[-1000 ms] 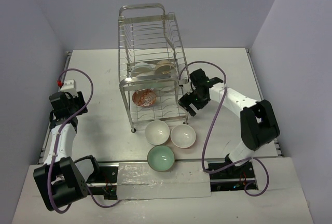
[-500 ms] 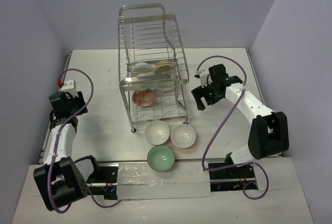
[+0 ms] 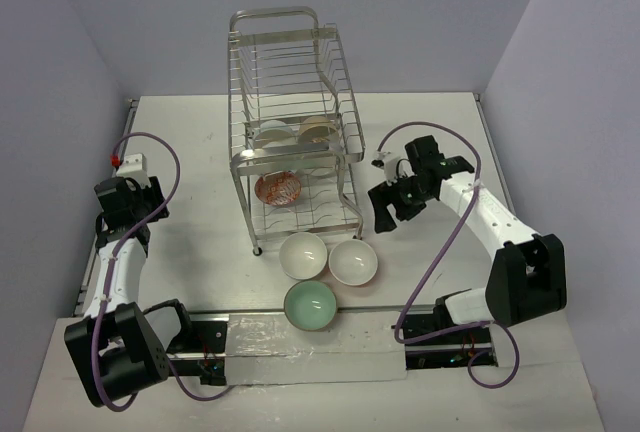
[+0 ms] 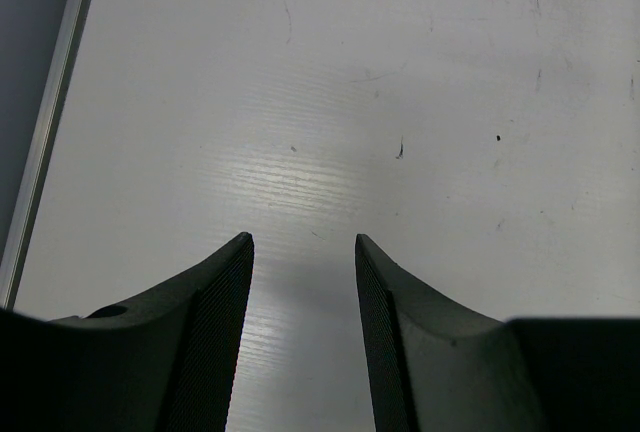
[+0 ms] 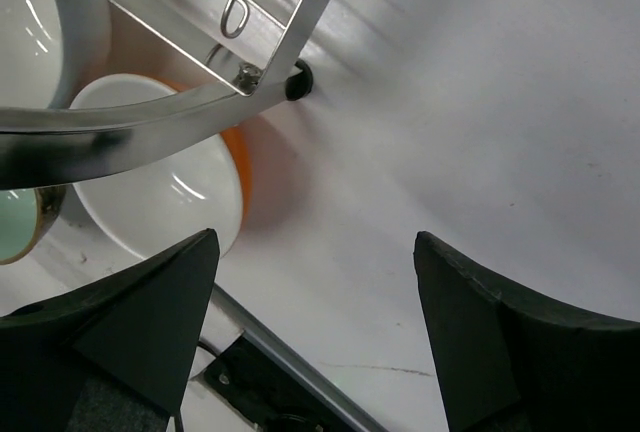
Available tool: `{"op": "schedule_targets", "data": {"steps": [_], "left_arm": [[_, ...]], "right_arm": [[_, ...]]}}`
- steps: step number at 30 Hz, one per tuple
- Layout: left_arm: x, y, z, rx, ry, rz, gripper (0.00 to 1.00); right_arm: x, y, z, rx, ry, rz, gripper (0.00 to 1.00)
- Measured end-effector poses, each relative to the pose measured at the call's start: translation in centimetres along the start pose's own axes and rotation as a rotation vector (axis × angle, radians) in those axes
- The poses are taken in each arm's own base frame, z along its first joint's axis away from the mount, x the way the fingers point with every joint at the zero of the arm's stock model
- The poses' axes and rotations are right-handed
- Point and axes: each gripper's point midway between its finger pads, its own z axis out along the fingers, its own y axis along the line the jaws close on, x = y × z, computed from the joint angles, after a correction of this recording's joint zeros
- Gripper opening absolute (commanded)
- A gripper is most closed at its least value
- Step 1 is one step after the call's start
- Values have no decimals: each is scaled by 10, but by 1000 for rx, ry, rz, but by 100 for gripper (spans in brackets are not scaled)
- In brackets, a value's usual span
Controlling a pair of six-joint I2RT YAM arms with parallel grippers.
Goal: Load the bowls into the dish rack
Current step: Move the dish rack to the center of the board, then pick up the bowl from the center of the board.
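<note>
Near the left edge of the table (image 3: 200, 152), the left end effector (image 4: 303, 242) hovered over bare tabletop. Its two dark ribbed fingers (image 4: 215, 332) stood apart with nothing between them, so it was open and empty.

At the middle of the table, toward the far edge, stood the dish rack (image 3: 290, 153), a tall wire frame with loop handles. An orange-red patterned bowl (image 3: 278, 189) sat inside it near the near end. Two pale bowls (image 3: 272, 134) showed through the wires deeper inside; which tier they rested on could not be told.

Three more bowls lay on the table just beside the rack's near end. A white bowl (image 3: 303, 255) and a white bowl with an orange outside (image 3: 353, 262) sat side by side, touching or nearly so. A mint green bowl (image 3: 310, 305) lay closer to the near edge.

Right of the rack's near right corner, the right end effector (image 3: 388, 204) hung above the table with its fingers spread wide, open and holding nothing. The right wrist view showed the rack's black foot (image 5: 297, 80) and the orange-sided bowl beside it.
</note>
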Motion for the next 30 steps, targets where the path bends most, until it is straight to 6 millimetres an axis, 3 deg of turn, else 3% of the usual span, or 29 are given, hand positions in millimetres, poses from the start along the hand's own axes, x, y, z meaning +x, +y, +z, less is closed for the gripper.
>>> {"op": "schedule_targets", "data": {"steps": [11,30], "left_arm": [[0,0,0,0,1,0,50],[1,0,1,2,5,0,50]], "right_arm": [[33,24,24,-129,110,37,75],[45,33,43,-228,204,115,52]]}}
